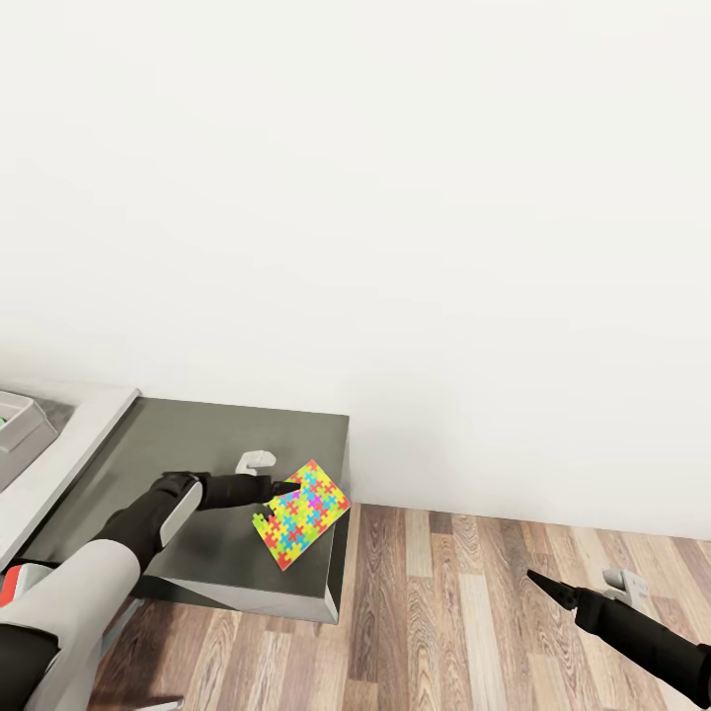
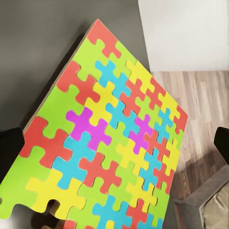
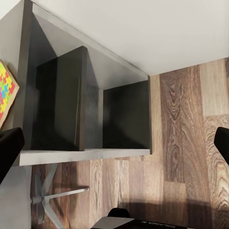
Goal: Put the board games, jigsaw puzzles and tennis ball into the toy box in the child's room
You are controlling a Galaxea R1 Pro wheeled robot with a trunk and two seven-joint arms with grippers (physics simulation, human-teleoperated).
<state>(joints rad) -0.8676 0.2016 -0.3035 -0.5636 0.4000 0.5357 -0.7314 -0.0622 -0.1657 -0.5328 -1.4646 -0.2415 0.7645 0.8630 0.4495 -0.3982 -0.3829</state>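
Observation:
A jigsaw puzzle (image 1: 304, 512) of yellow, pink, blue and green pieces lies face up near the right edge of the dark grey cabinet top (image 1: 197, 444), one corner poking past that edge. My left gripper (image 1: 276, 499) is open over the puzzle's far-left edge. In the left wrist view the puzzle (image 2: 109, 143) spreads between the two spread fingertips (image 2: 9, 150). A sliver of the puzzle (image 3: 5, 90) shows in the right wrist view. The light grey toy box (image 1: 22, 423) stands on the pale table (image 1: 74, 449) at far left. Low over the floor at right, my right gripper (image 1: 543, 583) is open and empty.
A white wall stands behind the cabinet. Wooden floor (image 1: 474, 612) stretches to the right of it. The cabinet's side holds dark open shelf compartments (image 3: 90, 109). A chair's star base (image 3: 47, 198) rests on the floor below.

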